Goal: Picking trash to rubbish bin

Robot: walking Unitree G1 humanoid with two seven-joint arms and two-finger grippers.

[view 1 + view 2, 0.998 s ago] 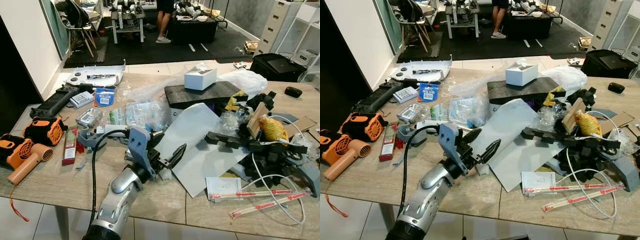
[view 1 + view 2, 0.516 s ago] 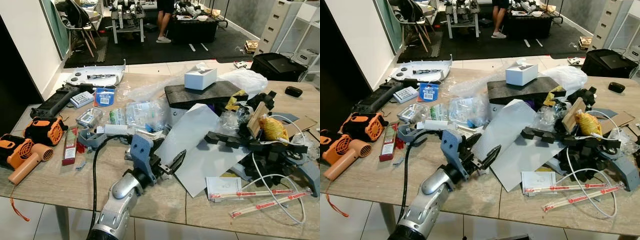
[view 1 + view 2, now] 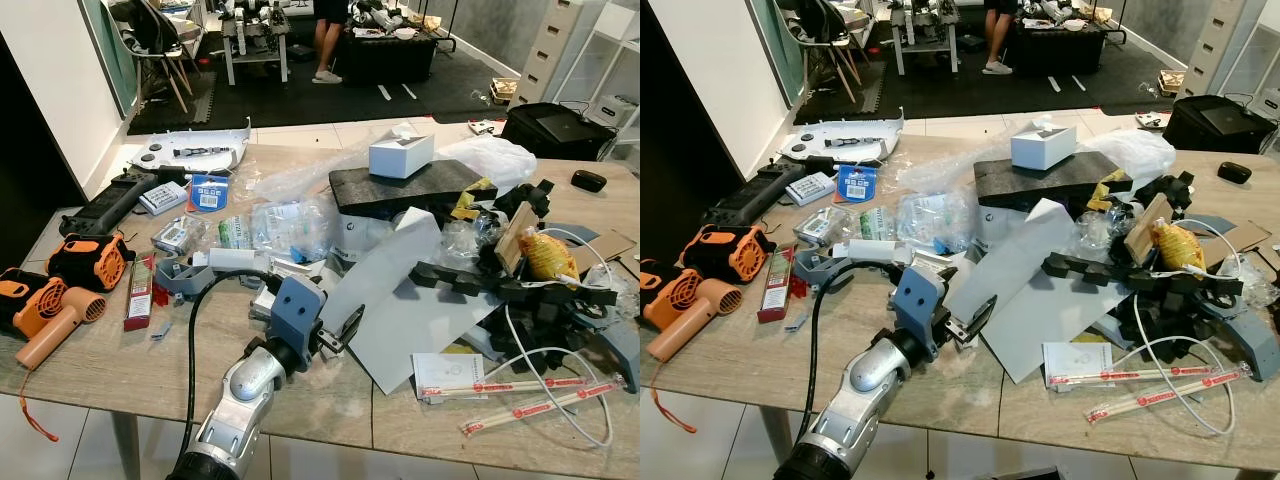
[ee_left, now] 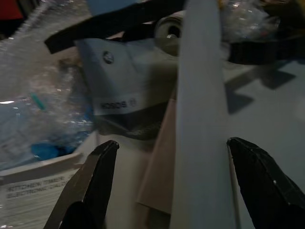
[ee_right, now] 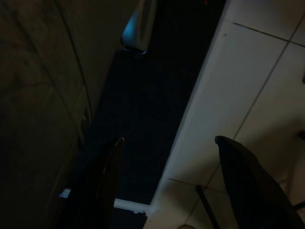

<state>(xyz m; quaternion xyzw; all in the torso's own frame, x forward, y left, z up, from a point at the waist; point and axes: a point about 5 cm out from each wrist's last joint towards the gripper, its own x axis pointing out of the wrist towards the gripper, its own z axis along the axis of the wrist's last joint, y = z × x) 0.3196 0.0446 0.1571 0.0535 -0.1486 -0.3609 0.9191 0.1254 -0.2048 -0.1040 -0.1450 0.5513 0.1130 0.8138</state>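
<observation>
The grey sheet (image 3: 400, 290) lies among the clutter on the table (image 3: 100, 370), its near edge lifted and standing between the spread fingers of the left hand (image 3: 335, 335); whether they touch it is hard to tell; the right hand (image 5: 171, 186), fingers apart, hangs over the tiled floor (image 5: 257, 95).

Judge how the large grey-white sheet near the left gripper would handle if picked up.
The grey-white sheet looks thin, so probably light. It bends upward along its lifted edge, so likely floppy. The left gripper, fingers open around that edge, may find its smooth surface slippery.
</observation>
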